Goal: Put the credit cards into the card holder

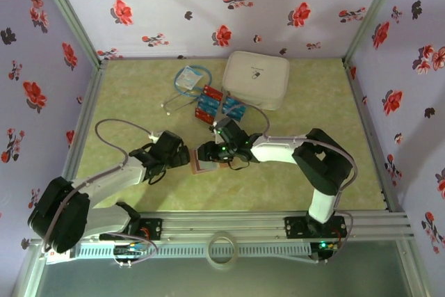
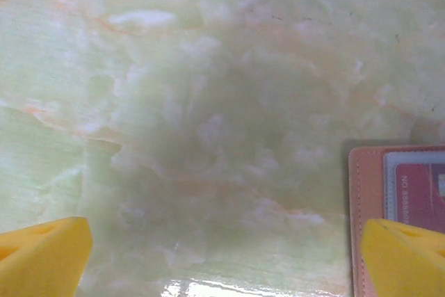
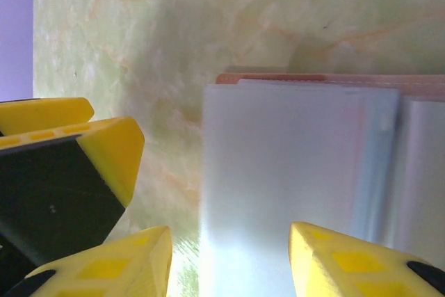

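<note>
**Top external: case crowds cards**

On the green marbled table (image 1: 313,172), a white zip case (image 1: 256,78) sits just beside the red and blue credit cards (image 1: 221,106). The tan-brown card holder (image 1: 205,166) lies open between the left gripper (image 1: 185,159), spread wide, and the right gripper (image 1: 207,152), half spread over its clear sleeve (image 3: 292,172).

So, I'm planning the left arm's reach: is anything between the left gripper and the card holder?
Nothing visible does. The left gripper is open over bare table, and the card holder lies right at one of its fingertips.
</note>
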